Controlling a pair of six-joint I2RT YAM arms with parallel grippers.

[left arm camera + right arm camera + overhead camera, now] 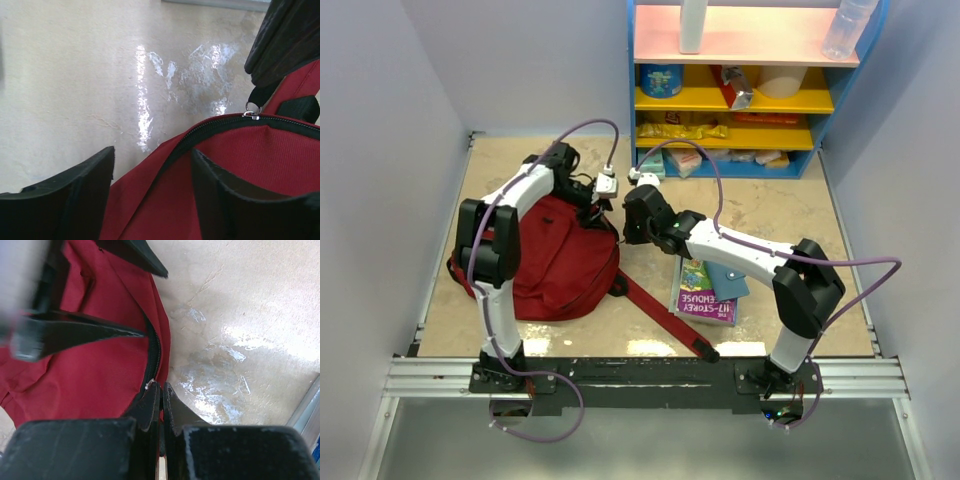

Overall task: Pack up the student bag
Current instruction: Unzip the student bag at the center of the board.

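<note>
Beige glossy floor (770, 210), pale walls (380, 150), blue shelf (760, 30), perhaps holding snacks (682, 130)

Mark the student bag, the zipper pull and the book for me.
student bag (560, 272), top external view, red front panel.
zipper pull (252, 109), left wrist view, its metal ring.
book (702, 301), top external view, its cover.

The student bag (555, 265) is dark red with black zippers (225, 122) and a red strap (660, 315). The left arm (520, 195) and right arm (740, 250) are white and black, with purple cables (590, 125). The table (770, 210) is mottled beige; the shelf (760, 102) blue and yellow.
</note>
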